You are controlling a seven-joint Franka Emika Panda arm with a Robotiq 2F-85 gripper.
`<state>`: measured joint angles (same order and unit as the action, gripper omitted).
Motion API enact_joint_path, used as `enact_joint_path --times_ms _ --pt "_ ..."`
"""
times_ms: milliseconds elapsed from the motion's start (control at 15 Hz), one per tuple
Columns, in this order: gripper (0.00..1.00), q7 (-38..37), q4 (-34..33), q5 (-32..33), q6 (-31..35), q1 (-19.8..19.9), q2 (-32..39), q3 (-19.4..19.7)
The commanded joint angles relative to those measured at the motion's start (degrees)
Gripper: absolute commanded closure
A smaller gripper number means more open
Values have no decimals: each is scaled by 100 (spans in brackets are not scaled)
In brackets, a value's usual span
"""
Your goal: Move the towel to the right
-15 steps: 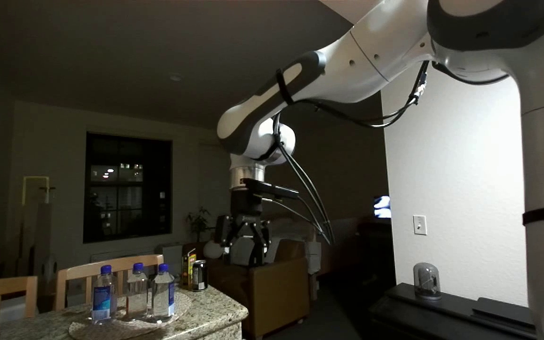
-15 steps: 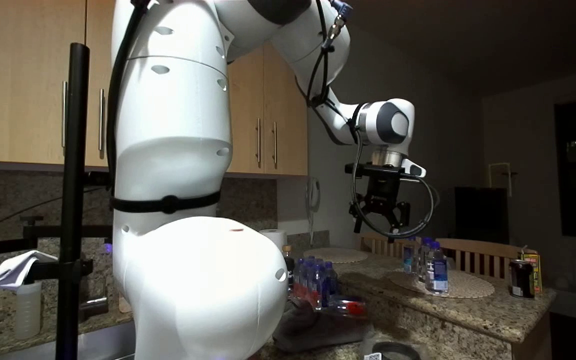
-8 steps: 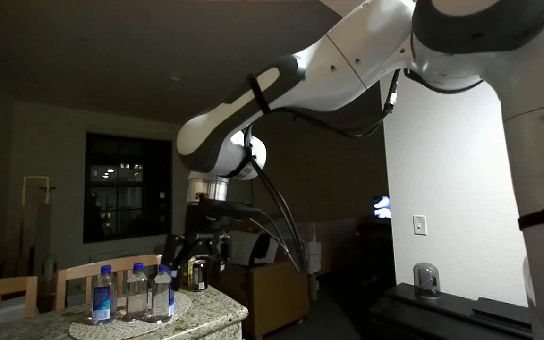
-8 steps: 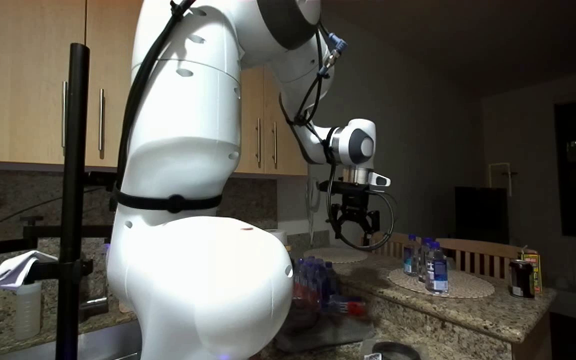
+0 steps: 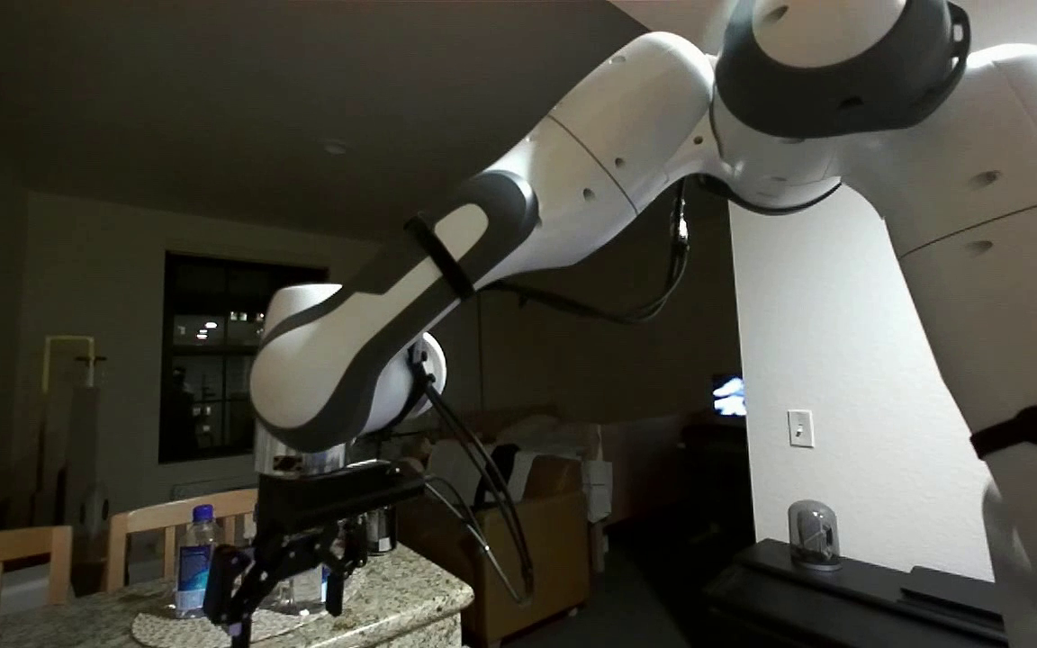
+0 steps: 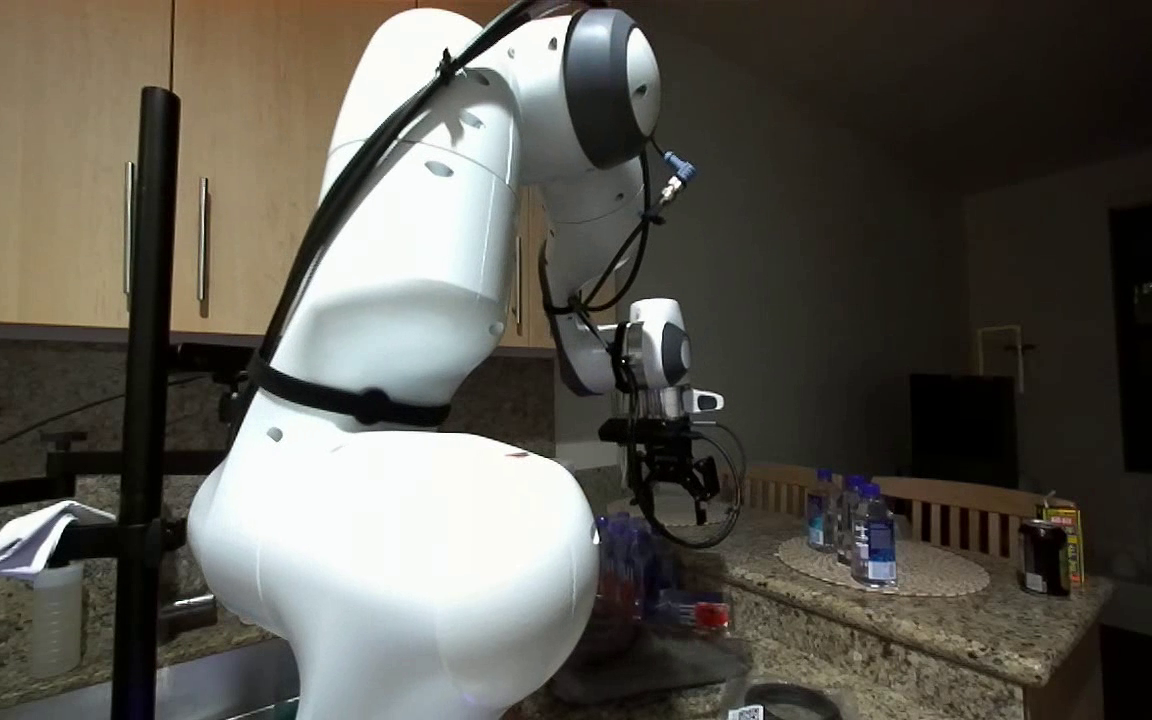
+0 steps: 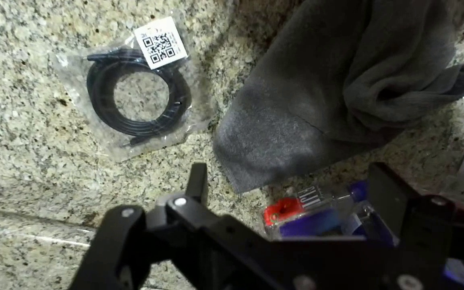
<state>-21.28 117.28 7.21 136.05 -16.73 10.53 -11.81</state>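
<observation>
The dark grey towel (image 7: 292,112) lies crumpled on the speckled granite counter in the wrist view, with a folded lump at its right. It also shows in an exterior view (image 6: 646,670), partly hidden behind the arm's base. My gripper (image 7: 288,171) is open and empty, its two fingers wide apart. It is above the counter; in the wrist view the towel's near corner shows just beyond the fingertips. The gripper also hangs pointing down in both exterior views (image 5: 288,621) (image 6: 674,505). The towel is out of view in the exterior view with the window.
A bagged black cable (image 7: 139,94) lies left of the towel. A water bottle with a red mark (image 7: 308,209) lies below the towel, between the fingers in the picture. Several packed bottles (image 6: 626,560) stand by the towel. The raised counter (image 6: 976,630) bears bottles (image 6: 873,540) and a can (image 6: 1043,557).
The arm has swung and lowered. The gripper moved left and down in both exterior views, towards the lower counter where the towel lies. The gripper stays open. The towel has not visibly moved.
</observation>
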Motion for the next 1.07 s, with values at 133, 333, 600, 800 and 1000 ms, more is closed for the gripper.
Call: enact_joint_path --times_ms 133,333,600,800,1000 --pt "0 -22 -5 122 19 -95 127 31" --pt "0 -23 -6 126 21 -92 130 43" --pt "0 177 -157 92 -9 -87 295 8" --pt "0 693 -422 23 5 -147 652 -141" --pt "0 1285 -731 -192 -7 -220 1064 -362"
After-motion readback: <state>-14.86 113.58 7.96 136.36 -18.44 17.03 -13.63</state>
